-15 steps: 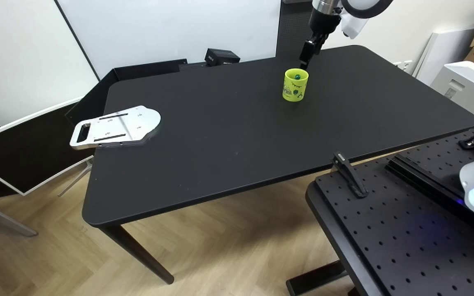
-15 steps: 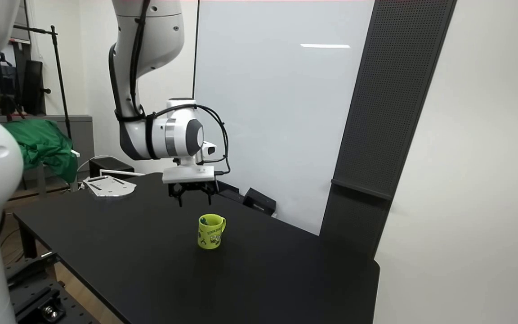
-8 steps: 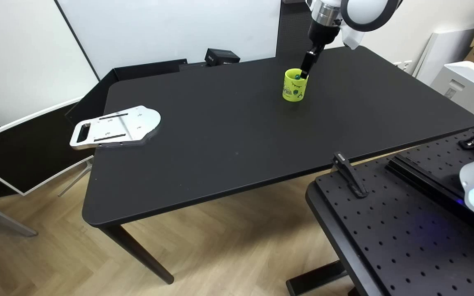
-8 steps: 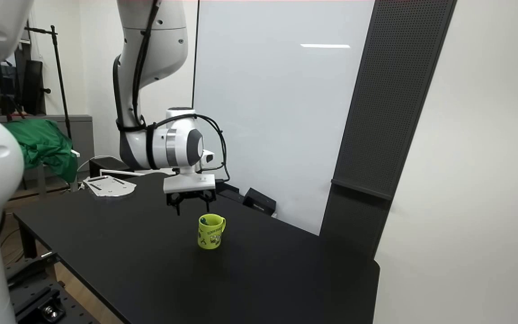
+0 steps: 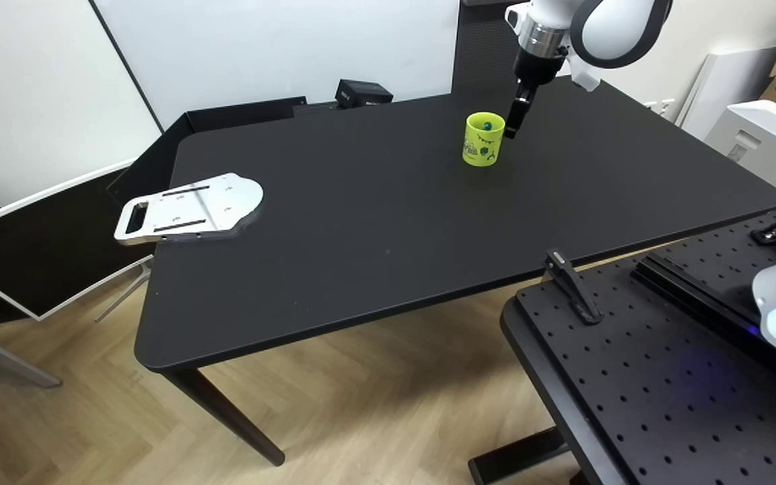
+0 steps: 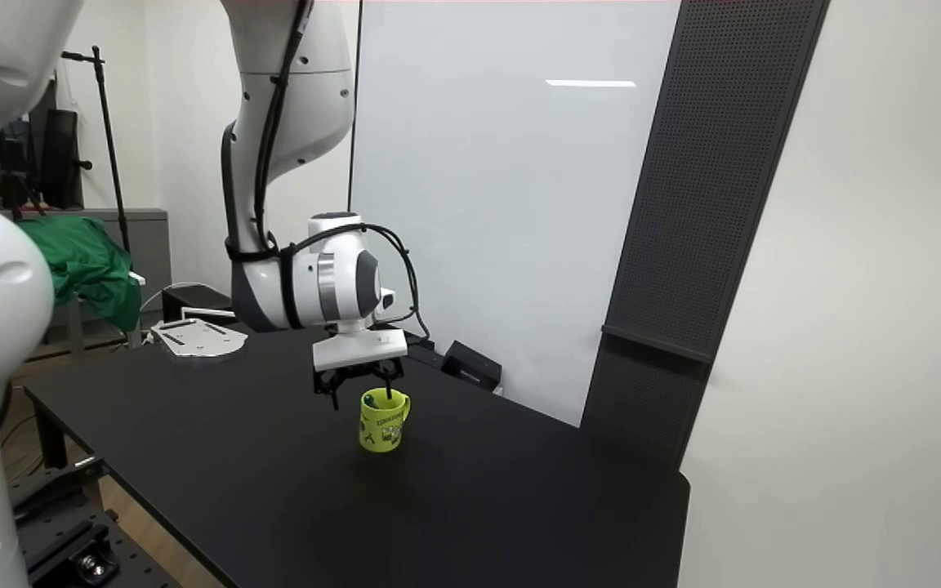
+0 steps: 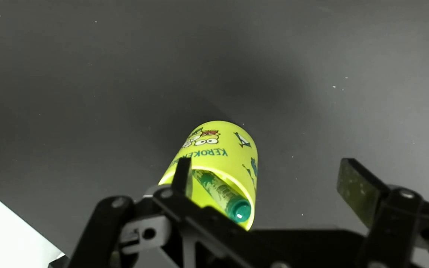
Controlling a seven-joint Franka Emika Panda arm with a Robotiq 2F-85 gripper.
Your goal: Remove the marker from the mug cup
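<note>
the bent arm hung, gripper spread, near the mug cup enclosing the marker; a white panel lay apart.

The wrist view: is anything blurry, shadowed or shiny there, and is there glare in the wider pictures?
Wrist view: the gripper looks soft toward the bottom edge, a hazy shadow darkens the table near the mug cup, and a glint sits on the end of the marker; in an exterior view, a white streak, probably reflected light, marks the white panel.
</note>
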